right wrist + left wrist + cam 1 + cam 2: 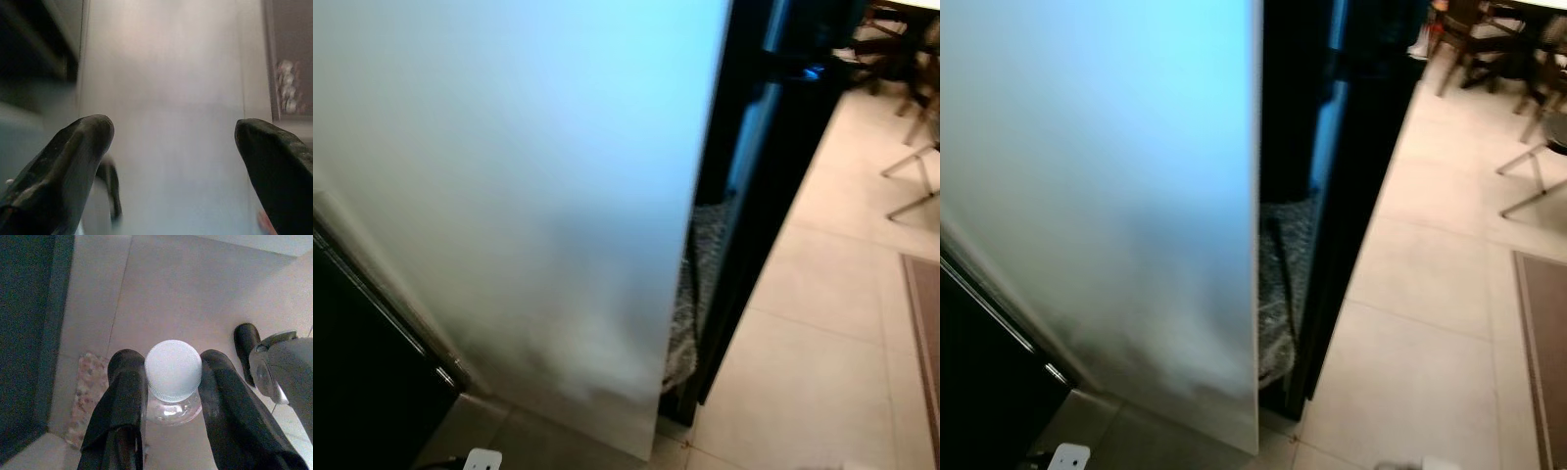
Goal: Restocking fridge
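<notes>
With the left end effector [168, 396] clenched around a clear plastic bottle with a white ribbed cap [173, 369] and the right end effector [173, 147] spread empty, approach the fridge, bottle upright.

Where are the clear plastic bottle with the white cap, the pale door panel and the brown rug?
clear plastic bottle with the white cap [173, 369], left wrist view, on its ribbed cap.
pale door panel [529, 196], left eye view, on its flat face.
brown rug [1542, 333], right eye view, on its inner area.
</notes>
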{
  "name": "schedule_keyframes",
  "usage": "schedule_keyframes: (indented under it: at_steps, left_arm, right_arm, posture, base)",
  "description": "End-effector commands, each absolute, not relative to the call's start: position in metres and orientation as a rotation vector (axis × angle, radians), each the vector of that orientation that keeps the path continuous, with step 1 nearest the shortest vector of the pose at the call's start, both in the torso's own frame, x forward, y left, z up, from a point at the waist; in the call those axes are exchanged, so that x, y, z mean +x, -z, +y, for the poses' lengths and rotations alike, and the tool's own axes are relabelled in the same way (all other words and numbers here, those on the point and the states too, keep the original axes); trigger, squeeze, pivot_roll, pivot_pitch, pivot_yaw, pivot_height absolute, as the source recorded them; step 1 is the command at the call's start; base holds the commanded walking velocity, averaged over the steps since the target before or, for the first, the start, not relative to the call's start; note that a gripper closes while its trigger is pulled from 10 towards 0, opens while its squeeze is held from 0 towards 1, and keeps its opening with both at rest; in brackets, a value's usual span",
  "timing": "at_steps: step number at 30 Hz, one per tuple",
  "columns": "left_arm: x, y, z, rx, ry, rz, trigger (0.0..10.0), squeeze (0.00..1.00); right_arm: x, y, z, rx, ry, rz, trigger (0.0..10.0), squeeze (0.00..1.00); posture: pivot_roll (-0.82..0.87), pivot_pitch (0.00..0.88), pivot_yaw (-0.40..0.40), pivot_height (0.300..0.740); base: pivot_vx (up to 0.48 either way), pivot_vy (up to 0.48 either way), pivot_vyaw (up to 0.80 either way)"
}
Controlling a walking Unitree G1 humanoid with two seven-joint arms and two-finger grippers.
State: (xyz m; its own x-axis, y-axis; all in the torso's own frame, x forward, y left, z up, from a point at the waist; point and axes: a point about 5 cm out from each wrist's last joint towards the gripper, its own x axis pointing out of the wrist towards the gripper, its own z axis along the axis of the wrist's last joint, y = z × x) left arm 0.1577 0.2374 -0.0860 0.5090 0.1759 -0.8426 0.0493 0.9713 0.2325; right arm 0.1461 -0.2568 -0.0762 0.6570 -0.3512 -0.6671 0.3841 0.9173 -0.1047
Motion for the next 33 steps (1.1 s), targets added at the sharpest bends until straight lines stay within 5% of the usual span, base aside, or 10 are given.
schedule_keyframes:
  at_steps: [1, 6, 9, 18, 19, 20, 21, 33]
  left_arm:
    - [0.156, 0.086, 0.24, 0.251, -0.069, 1.035, 10.0, 0.0]
    - [0.155, 0.085, 0.243, 0.256, -0.078, 1.035, 10.0, 0.0]
    - [0.153, 0.086, 0.244, 0.256, -0.08, 1.039, 10.0, 0.0]
    - [0.154, 0.085, 0.247, 0.25, -0.094, 1.033, 10.0, 0.0]
    - [0.154, 0.085, 0.248, 0.25, -0.094, 1.034, 10.0, 0.0]
    - [0.154, 0.085, 0.247, 0.251, -0.095, 1.035, 10.0, 0.0]
    - [0.153, 0.085, 0.247, 0.25, -0.095, 1.038, 10.0, 0.0]
    - [0.146, 0.088, 0.246, 0.251, -0.092, 1.052, 10.0, 0.0]
  right_arm:
    - [0.21, 0.03, -0.271, 0.01, 0.409, 0.458, 10.0, 0.0]
    - [0.251, -0.019, -0.251, -0.094, 0.264, 0.202, 10.0, 0.0]
    - [0.272, -0.051, -0.21, -0.081, 0.145, 0.059, 10.0, 0.0]
    - [0.269, -0.087, -0.121, -0.018, -0.112, 0.003, 10.0, 0.0]
    - [0.266, -0.088, -0.115, -0.05, -0.128, 0.004, 10.0, 0.23]
    - [0.266, -0.089, -0.113, -0.058, -0.127, 0.005, 10.0, 0.84]
    - [0.268, -0.091, -0.113, -0.052, -0.093, 0.003, 10.0, 1.0]
    - [0.276, -0.114, -0.141, -0.143, 0.109, -0.037, 10.0, 1.0]
  posture:
    - [0.01, 0.009, 0.015, 0.74]
    - [0.0, 0.01, 0.013, 0.74]
    - [0.0, 0.011, 0.011, 0.74]
    - [0.01, 0.012, -0.003, 0.74]
    - [0.01, 0.011, -0.003, 0.74]
    - [0.01, 0.011, -0.003, 0.74]
    - [0.01, 0.011, -0.003, 0.74]
    - [0.02, 0.006, -0.002, 0.74]
  base:
    - [0.0, 0.0, 0.0]
    - [0.0, 0.0, 0.0]
    - [0.0, 0.0, 0.0]
    - [0.0, 0.0, 0.0]
    - [0.0, 0.0, 0.0]
    - [0.0, 0.0, 0.0]
    - [0.0, 0.0, 0.0]
    - [0.0, 0.0, 0.0]
